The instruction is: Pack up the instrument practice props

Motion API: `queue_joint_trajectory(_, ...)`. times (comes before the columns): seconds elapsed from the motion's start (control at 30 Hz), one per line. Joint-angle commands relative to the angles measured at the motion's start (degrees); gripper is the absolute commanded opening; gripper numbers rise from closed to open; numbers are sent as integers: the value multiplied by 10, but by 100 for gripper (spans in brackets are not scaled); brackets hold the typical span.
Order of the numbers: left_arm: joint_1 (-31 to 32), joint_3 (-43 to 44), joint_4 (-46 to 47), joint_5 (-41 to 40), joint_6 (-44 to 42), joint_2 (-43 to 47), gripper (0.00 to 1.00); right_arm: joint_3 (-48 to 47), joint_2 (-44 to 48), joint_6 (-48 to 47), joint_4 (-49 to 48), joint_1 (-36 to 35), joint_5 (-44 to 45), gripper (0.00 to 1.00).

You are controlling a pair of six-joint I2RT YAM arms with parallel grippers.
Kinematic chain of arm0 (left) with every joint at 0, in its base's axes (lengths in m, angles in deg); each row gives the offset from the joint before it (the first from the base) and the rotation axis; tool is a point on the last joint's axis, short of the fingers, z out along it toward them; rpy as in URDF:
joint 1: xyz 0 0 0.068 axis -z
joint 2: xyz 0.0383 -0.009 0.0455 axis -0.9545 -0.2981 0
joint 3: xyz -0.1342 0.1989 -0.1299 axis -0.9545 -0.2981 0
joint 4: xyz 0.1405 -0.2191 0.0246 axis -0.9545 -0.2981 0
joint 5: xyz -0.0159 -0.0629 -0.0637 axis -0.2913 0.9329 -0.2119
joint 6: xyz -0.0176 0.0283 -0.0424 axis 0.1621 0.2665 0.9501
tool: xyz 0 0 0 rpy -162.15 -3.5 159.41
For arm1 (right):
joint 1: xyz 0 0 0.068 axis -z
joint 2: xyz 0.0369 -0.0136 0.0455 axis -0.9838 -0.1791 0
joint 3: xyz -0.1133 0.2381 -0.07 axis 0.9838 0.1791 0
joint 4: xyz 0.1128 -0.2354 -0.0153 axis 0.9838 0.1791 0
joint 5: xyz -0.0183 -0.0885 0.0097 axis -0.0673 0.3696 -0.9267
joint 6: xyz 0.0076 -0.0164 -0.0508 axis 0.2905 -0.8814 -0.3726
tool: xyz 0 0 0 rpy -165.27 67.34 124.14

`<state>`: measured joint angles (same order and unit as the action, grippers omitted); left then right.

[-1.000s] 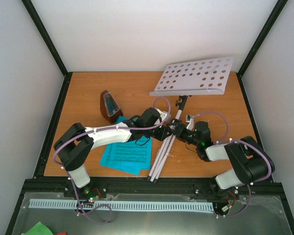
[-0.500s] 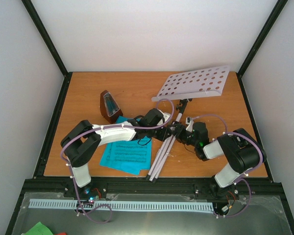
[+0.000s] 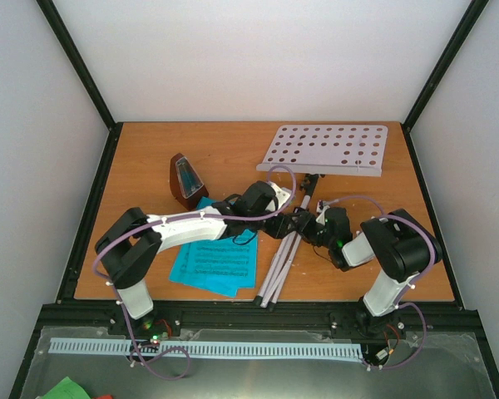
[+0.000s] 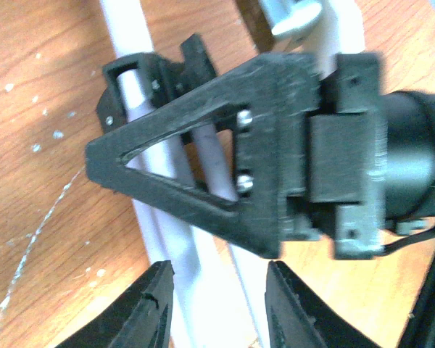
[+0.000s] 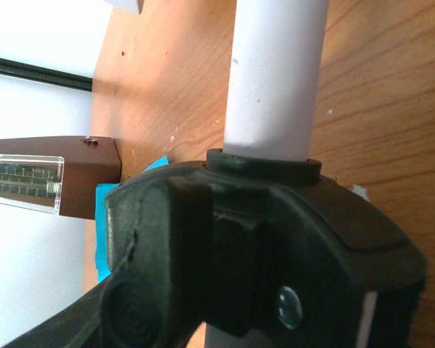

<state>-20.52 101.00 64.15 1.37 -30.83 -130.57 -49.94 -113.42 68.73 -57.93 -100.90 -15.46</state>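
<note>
Stand [image 3: 328, 150] lies on bench [image 3: 150, 150], just right of pages [image 3: 216, 266]. Right end effector [image 3: 303, 223] grasps the stand mid-length. Left end effector [image 4: 217, 279] is released, its fingers straddling the folded legs [image 3: 274, 270].

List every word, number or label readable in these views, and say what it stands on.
No text can be read.
On the sheet-music pages: printed notation, too small to read.
On the metronome: scale marks behind the clear cover, too blurred to read.
On the music stand: no lettering visible.
</note>
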Motion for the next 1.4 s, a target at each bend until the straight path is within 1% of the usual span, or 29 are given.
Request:
queue_joint_trajectory(0.0, 2, -19, 47, 4, -17, 64, 50, -12, -5, -127, -44, 0, 76, 23)
queue_joint_trajectory(0.13, 2, -47, 47, 0, -11, 94, 62, -19, -6, -130, -37, 1, 79, 26)
queue_joint_trajectory(0.3, 2, -80, 65, -20, -2, 132, 75, -20, 5, -133, -18, 0, 89, 44)
queue_joint_trajectory(0.53, -7, -98, 73, -48, 0, 165, 84, -18, 60, -158, 52, 0, 124, 66)
queue_joint_trajectory(0.7, -14, -112, 81, -60, 3, 186, 86, -26, 99, -182, 118, 0, 148, 77)
queue_joint_trajectory(0.77, -16, -116, 81, -62, 5, 194, 86, -30, 113, -190, 147, 1, 156, 80)
queue_joint_trajectory(0.9, -21, -122, 80, -66, 6, 205, 88, -45, 141, -205, 211, 0, 175, 82)
queue_joint_trajectory(1.07, -30, -125, 79, -65, 12, 215, 92, -78, 170, -222, 330, 0, 204, 86)
queue_joint_trajectory(1.17, -37, -127, 81, -68, 10, 220, 94, -82, 194, -233, 360, 0, 222, 88)
queue_joint_trajectory(1.27, -51, -128, 73, -74, 3, 224, 96, -85, 228, -247, 399, 0, 246, 96)
queue_joint_trajectory(1.37, -64, -127, 60, -95, -10, 237, 99, -91, 267, -268, 446, 1, 281, 99)
